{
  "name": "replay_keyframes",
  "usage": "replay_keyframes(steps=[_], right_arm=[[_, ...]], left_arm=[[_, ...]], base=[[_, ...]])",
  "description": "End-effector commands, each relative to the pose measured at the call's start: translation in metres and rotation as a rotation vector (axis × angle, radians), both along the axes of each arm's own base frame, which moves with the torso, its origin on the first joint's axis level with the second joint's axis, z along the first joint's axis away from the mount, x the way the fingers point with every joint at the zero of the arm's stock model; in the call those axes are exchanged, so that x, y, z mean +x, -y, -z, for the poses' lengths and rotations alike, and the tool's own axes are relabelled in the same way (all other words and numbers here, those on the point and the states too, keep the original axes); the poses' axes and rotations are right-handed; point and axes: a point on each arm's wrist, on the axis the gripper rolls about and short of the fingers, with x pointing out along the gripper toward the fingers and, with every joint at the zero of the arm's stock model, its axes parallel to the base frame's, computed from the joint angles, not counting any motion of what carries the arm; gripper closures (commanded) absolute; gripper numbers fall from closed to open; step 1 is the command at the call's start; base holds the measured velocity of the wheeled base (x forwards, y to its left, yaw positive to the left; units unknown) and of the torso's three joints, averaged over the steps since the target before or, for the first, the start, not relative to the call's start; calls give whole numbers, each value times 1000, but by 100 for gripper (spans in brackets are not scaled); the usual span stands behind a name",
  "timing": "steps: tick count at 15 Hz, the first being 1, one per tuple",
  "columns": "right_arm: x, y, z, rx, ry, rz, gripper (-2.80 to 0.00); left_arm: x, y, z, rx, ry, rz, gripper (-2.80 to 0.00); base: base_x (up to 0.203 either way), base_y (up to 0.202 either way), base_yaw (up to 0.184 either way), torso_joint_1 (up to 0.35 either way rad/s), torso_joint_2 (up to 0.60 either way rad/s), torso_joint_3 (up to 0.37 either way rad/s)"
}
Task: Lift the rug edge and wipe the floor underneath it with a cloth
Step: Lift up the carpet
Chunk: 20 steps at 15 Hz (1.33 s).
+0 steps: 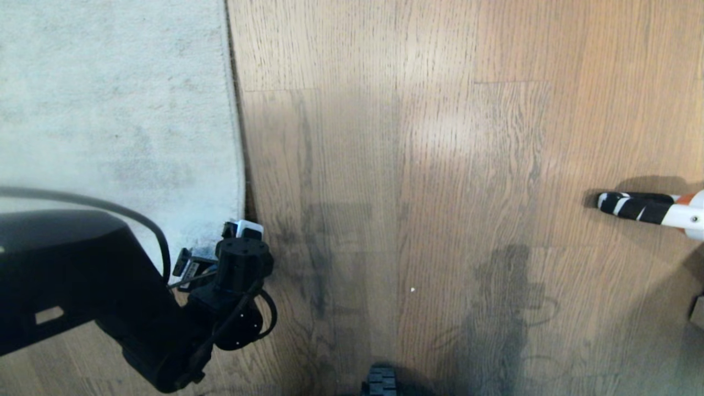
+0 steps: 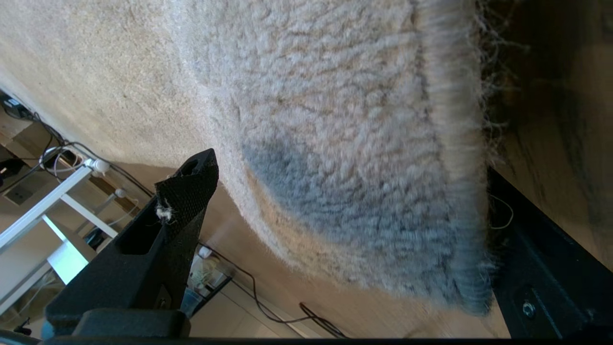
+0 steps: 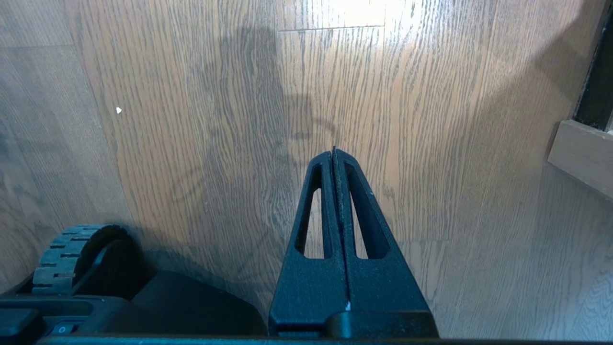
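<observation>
Left wrist view only — rug edge (image 2: 364, 201) pile

Count, all views: 1 rug (image 1: 110, 110), pale grey, w/ 1 rounded corner of the rug edge (image 2: 364, 230) showing in left wrist view; 1 wood-plank floor (image 1: 440, 192); 2 grippers, left gripper (image 2: 345, 206) and right gripper (image 3: 334, 153); 1 white tool (image 1: 682, 212) w/ 1 black-and-white striped tip (image 1: 632, 204); 1 ribbed black wheel (image 3: 62, 254) of the base; 1 small white speck (image 1: 412, 289) on the floor; several cables (image 2: 268, 306) by the far wall, approx, can't count exactly
</observation>
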Motion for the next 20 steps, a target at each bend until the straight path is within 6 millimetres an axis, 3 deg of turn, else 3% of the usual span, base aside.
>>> replay_keyframes(steps=[1,5,14,20], right_arm=[[0,0,0,0,0,0,0],[0,0,0,0,1,0,0],[0,0,0,0,2,0,0],[0,0,0,0,1,1,0]], left_arm=[[1,3,0,-4,11,4,-280],[3,4,-2,2,10,7,-280],[11,2,-15,190,20,44,-280],[4,-1,-5,219,-11,50,-280]], base=[[0,0,0,0,0,0],[0,0,0,0,0,0],[0,0,0,0,0,0],[0,0,0,0,0,0]])
